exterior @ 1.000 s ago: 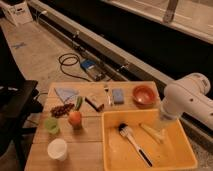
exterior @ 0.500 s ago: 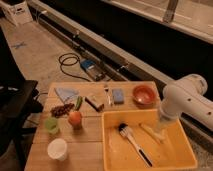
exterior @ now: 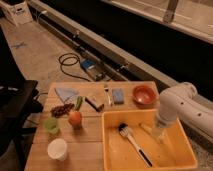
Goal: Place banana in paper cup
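Note:
The banana point(exterior: 148, 129) is a pale yellowish shape lying in the yellow tray point(exterior: 114, 155), right of the brush head; its outline is faint against the tray. My gripper point(exterior: 158, 133) hangs from the white arm point(exterior: 176, 106) and is still well above the banana, coming down toward it. The white paper cup point(exterior: 57, 149) stands upright on the wooden table's front left corner, well left of the tray and far from the gripper.
A black-handled brush point(exterior: 134, 143) lies in the tray. On the table are a green cup point(exterior: 51, 125), an orange point(exterior: 75, 118), a red bowl point(exterior: 144, 94), a blue sponge point(exterior: 118, 96), a blue cloth point(exterior: 66, 93) and small items. A cable point(exterior: 70, 64) lies on the floor behind.

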`<action>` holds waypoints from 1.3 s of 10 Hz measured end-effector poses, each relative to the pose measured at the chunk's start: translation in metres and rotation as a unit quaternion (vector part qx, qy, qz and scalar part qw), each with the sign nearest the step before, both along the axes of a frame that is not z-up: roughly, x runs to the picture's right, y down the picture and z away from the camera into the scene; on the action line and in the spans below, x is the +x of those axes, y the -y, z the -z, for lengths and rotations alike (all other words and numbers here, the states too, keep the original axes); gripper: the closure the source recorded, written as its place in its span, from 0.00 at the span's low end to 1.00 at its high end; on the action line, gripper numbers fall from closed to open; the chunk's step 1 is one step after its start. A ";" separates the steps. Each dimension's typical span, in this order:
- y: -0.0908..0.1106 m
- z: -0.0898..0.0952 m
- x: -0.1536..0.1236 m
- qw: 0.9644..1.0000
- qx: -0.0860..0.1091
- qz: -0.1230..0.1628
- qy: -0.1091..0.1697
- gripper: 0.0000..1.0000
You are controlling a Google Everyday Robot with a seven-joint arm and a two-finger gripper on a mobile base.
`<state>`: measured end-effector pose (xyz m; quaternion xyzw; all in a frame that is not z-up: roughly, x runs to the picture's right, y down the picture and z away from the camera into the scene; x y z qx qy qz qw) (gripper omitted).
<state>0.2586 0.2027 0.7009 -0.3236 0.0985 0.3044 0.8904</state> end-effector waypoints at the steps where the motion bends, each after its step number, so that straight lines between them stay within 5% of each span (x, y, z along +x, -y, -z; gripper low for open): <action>1: -0.003 -0.007 -0.002 1.000 0.006 -0.007 0.001 0.37; 5: -0.010 -0.037 -0.008 0.999 0.023 -0.047 0.009 0.37; 13: -0.019 -0.047 -0.018 0.998 0.024 -0.065 0.009 0.37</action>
